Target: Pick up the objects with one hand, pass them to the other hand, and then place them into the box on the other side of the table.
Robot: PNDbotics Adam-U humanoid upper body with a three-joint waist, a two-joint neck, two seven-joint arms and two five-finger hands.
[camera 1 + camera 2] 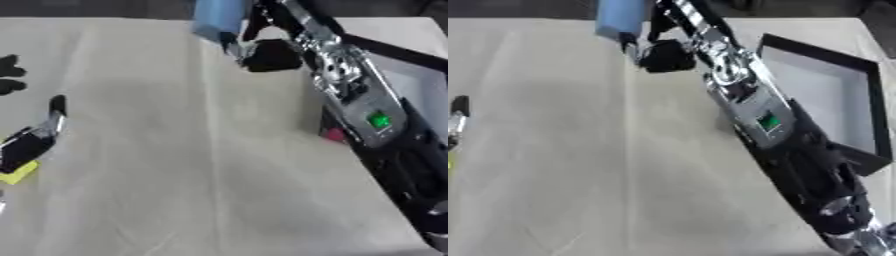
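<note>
right eye view shows the right hand (662, 52) at the table's far edge, fingers curled round a blue object (620, 17). the black-rimmed box (859, 67) lies to its right. left hand (31, 140) hovers at the left edge, fingers straight, beside a yellow object (19, 173).

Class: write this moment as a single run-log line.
right hand: at far edge, holding blue object | left hand: idle, near yellow object | box: right side

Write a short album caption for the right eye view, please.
The robot's right hand holds a blue object above the far table edge, beside a black-rimmed box.
</note>
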